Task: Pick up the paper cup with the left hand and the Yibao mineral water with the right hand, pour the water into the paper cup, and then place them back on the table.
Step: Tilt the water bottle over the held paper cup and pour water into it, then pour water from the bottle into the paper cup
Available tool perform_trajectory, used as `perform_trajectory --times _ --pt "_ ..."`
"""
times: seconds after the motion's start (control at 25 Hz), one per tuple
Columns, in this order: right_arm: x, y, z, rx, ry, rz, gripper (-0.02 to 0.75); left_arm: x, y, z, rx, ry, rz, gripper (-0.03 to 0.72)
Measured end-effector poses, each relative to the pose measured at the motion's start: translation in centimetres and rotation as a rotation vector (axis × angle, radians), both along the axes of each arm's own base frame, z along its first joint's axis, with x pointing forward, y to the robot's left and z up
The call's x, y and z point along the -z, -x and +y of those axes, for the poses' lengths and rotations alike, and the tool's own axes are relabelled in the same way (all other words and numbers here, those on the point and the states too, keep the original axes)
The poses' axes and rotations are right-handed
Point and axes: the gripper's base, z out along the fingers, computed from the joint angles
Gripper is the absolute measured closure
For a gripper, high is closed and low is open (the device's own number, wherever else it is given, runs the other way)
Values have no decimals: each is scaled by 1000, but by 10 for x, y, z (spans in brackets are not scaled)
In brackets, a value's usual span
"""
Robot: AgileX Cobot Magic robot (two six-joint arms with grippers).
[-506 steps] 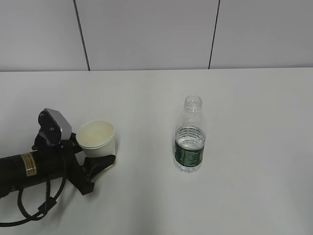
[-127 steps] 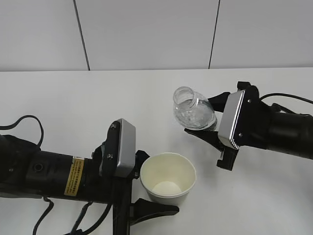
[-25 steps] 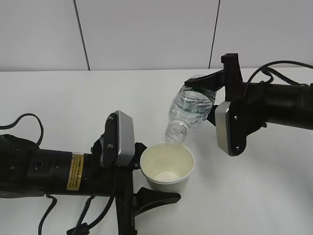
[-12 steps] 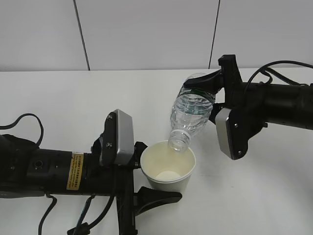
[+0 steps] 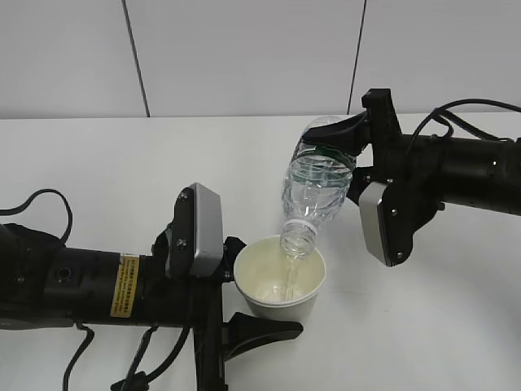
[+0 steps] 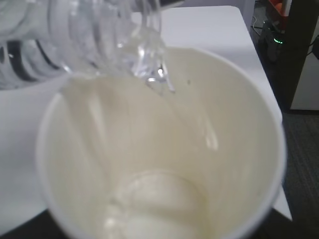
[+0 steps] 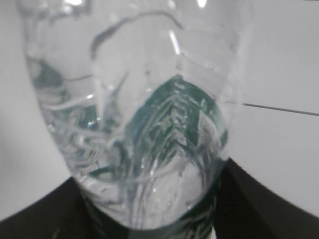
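Behind the desk I see a pale grey panelled wall (image 5: 244,57), split by two thin dark seams: one (image 5: 135,57) left of centre leaning slightly, the other (image 5: 356,55) right of centre, both running down to where the wall meets the desk's far edge. In the left wrist view, past the desk's right edge, I can make out a strip of grey floor (image 6: 299,164), a dark upright panel (image 6: 301,47) above it, and some blurred equipment in the top corner with a small green light (image 6: 278,41) and something orange-red (image 6: 277,6), too soft to identify.
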Motion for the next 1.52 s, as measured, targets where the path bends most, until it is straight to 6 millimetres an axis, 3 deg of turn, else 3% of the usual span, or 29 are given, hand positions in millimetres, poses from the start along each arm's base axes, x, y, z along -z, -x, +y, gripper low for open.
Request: perform_trajectory --times 1.52 --pt "-3 -1 1 -13 8 -36 325 0 3 0 43 -2 -9 255"
